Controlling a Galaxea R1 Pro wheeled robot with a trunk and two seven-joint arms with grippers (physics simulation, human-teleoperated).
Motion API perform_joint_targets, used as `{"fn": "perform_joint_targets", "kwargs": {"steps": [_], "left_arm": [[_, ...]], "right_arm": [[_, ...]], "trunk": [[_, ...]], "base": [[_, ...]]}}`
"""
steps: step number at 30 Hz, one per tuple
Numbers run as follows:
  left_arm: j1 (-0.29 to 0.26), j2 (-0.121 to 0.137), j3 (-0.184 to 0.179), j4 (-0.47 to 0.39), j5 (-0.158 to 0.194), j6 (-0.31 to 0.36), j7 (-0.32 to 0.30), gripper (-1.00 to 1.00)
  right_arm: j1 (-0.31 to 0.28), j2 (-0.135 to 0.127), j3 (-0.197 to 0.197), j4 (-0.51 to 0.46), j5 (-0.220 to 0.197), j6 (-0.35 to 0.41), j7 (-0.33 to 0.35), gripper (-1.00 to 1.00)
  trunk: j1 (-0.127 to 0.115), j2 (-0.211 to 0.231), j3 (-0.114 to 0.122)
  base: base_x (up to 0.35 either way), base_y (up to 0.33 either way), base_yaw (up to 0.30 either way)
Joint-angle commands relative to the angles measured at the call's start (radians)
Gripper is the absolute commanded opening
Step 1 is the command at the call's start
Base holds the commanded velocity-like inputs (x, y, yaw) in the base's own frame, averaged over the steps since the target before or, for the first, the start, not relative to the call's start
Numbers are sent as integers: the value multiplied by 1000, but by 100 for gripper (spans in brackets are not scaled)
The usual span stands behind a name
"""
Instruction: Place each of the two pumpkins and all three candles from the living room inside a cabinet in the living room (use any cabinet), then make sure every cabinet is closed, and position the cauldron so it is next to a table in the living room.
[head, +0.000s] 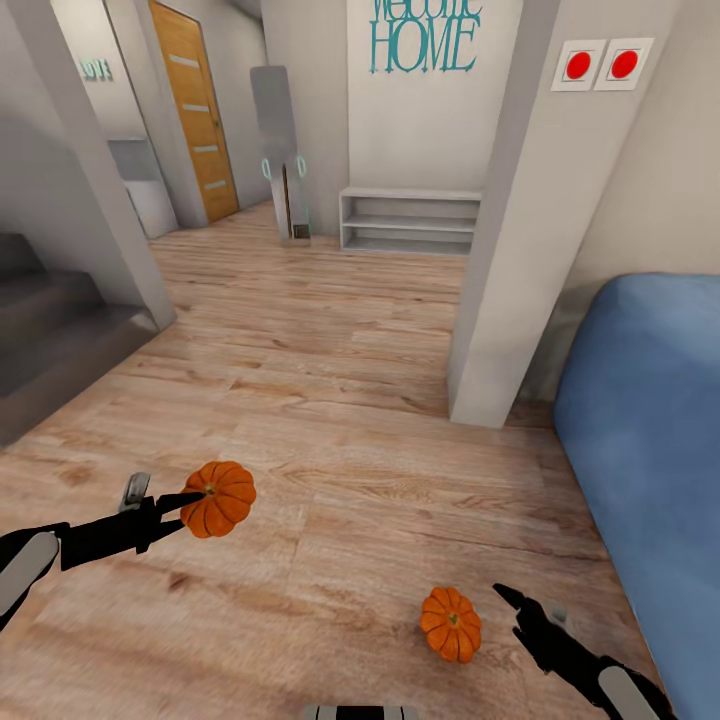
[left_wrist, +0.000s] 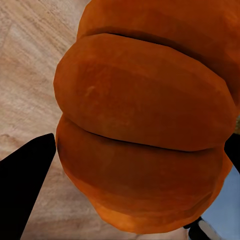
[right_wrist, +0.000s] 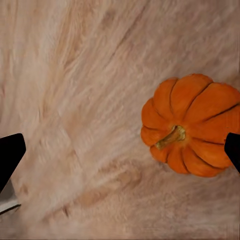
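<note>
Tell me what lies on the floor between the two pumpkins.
Nothing: in the head view, only bare wooden floor runs between the pumpkin in the left gripper and the pumpkin on the floor beside the right gripper.

sofa: cut off at edge | sign: top cropped (partly unreadable)

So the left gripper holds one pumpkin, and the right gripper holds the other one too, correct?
Not quite. The left gripper does hold a pumpkin, but the right gripper is open; the second pumpkin lies on the wooden floor, as the right wrist view shows.
</note>
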Motion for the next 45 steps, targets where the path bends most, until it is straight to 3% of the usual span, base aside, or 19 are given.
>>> {"fn": "perform_joint_targets", "kwargs": {"steps": [1,7,15,19,31,42,45], "left_arm": [[-1,1,-3,1,5,5,-1,-100],[-1,1,-2,1,5,5,-1,-100],[-1,1,-1,2,5,5,-1,-100],[-1,1,-1,1,5,5,-1,-100],[-1,1,-1,2,7,5,-3,-100],[-1,1,-1,1,6,5,-3,-100],[-1,1,-1,1,7,5,-3,-100]], "right_arm": [[0,1,-2,7,25,-18,35,100],[0,2,1,32,135,-85,79,100],[0,4,3,37,221,-112,59,100],[0,9,4,37,236,-122,39,100],[0,11,9,36,328,-127,17,100],[0,7,11,33,339,-127,23,100],[0,5,26,32,338,-128,28,100]], "trunk": [[0,0,-1],[0,0,-1],[0,0,-1],[0,0,-1],[5,-3,-47],[10,-6,-90],[11,-6,-97]], "base": [[0,0,0],[0,0,0],[0,0,0],[0,0,0],[0,0,0],[0,0,0],[0,0,0]]}}
